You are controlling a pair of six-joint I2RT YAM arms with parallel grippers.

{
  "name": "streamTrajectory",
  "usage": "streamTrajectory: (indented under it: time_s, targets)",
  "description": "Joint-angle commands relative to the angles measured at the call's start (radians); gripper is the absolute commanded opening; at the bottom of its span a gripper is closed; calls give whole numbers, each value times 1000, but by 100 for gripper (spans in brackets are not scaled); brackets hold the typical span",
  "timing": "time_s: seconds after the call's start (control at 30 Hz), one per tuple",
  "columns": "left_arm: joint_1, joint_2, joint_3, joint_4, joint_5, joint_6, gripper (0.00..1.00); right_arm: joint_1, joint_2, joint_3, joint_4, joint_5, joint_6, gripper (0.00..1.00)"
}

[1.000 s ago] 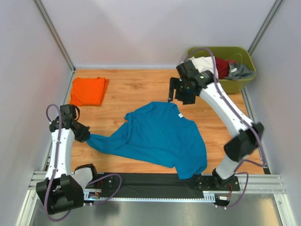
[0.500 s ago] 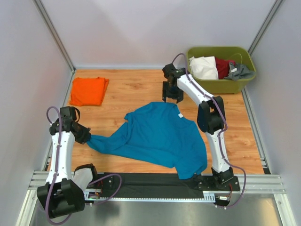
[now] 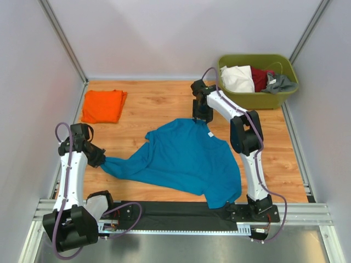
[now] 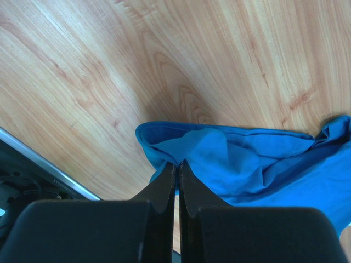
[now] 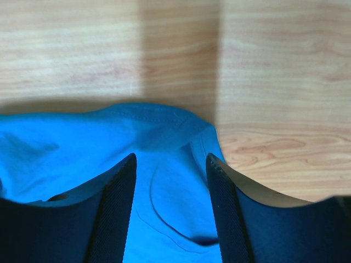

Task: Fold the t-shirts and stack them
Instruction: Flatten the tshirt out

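- Orange t-shirt lies folded into a flat packet at the far left corner of the wooden table, well apart from everything else.
- Left gripper sits low near the table's left edge. Its two black fingers are pressed together with only a hairline between them, pinching a bunched corner of the teal-blue t-shirt. The cloth puckers into soft folds right at the fingertips.
- From that pinched corner the teal-blue t-shirt runs rightward as a narrow, wrinkled tail. It then widens into its main body, which is spread mostly flat across the middle of the table.
- Its near right corner droops over the black strip along the table's near edge, close to the right arm's base.
- A small white label shows on the shirt near its far edge.
- Right gripper points down at the far edge of the teal-blue shirt with its jaws apart. In the wrist view a curved, stitched edge of the cloth lies between the two fingers, with bare wood just beyond it. The fingers stand on either side of the cloth and are not closed on it.
- Olive-green tub stands at the far right corner, off the shirt. It holds a white garment, a dark red one and a grey one, heaped together.
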Motion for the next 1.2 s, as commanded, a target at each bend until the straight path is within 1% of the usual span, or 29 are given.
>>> streamTrajectory:
  time_s: [0.0, 0.13, 0.23, 0.27, 0.33, 0.37, 0.43, 0.47, 0.5, 0.53, 0.57, 0.6, 0.7, 0.73, 0.77, 0.8, 0.9, 0.93, 0.97, 1.0, 1.07, 1.1, 1.13, 1.17]
  targets:
    - [7, -3, 32, -8, -14, 26, 0, -12, 12, 3, 92, -11, 17, 54]
    - [9, 7, 24, 3, -4, 11, 0, -21, 33, -2, 120, -17, 29, 50]
    - [7, 15, 37, 0, -12, 12, 0, -32, 50, 6, 119, -21, 38, 39]
    - [7, 13, 43, -3, -23, 14, 0, -38, 48, 3, 116, -16, 43, 25]
    - [7, 18, 66, -18, -36, 20, 0, -49, 35, -9, 106, 13, 51, 11]
    - [7, 21, 73, -23, -53, 23, 0, -52, 10, -43, 109, 25, 51, 0]
    - [10, 29, 99, -37, -66, 28, 0, -66, -28, -89, 103, 51, 54, 0]
    - [16, 35, 107, -38, -63, 34, 0, -73, -84, -118, 103, 61, 52, 0]
    - [21, 41, 115, -43, -57, 35, 0, -81, -121, -208, 105, 73, 52, 0]
    - [24, 53, 126, -44, -52, 37, 0, -86, -164, -257, 118, 71, 48, 0]
    - [32, 61, 129, -44, -34, 37, 0, -87, -253, -320, 123, 71, 46, 0]
    - [35, 70, 135, -43, -24, 37, 0, -90, -298, -416, 122, 78, 44, 0]
    - [41, 108, 147, -34, -1, 34, 0, -87, -470, -550, 79, 67, 66, 0]
    - [43, 127, 150, -35, 0, 34, 0, -87, -547, -633, 54, 53, 75, 0]
    - [44, 136, 155, -32, 5, 34, 0, -87, -585, -665, 44, 36, 90, 0]
    - [46, 147, 164, -34, 8, 34, 0, -89, -615, -702, 15, -18, 98, 0]
    - [61, 190, 181, -56, 19, 29, 0, -75, -677, -816, -42, -95, 115, 0]
    - [70, 211, 182, -67, 19, 16, 0, -69, -691, -875, -49, -100, 121, 0]
    - [78, 222, 182, -80, 17, 8, 0, -63, -692, -900, -52, -114, 118, 0]
    - [84, 230, 176, -96, 19, 0, 0, -58, -691, -922, -61, -169, 120, 0]
    - [96, 247, 166, -104, 14, -15, 0, -54, -676, -963, -79, -220, 113, 0]
    - [98, 251, 153, -100, 14, -17, 0, -50, -669, -965, -101, -246, 103, 2]
    - [99, 256, 150, -95, 16, -17, 0, -46, -660, -959, -116, -248, 98, 14]
    - [99, 256, 150, -90, 16, -14, 0, -44, -659, -921, -134, -243, 91, 22]
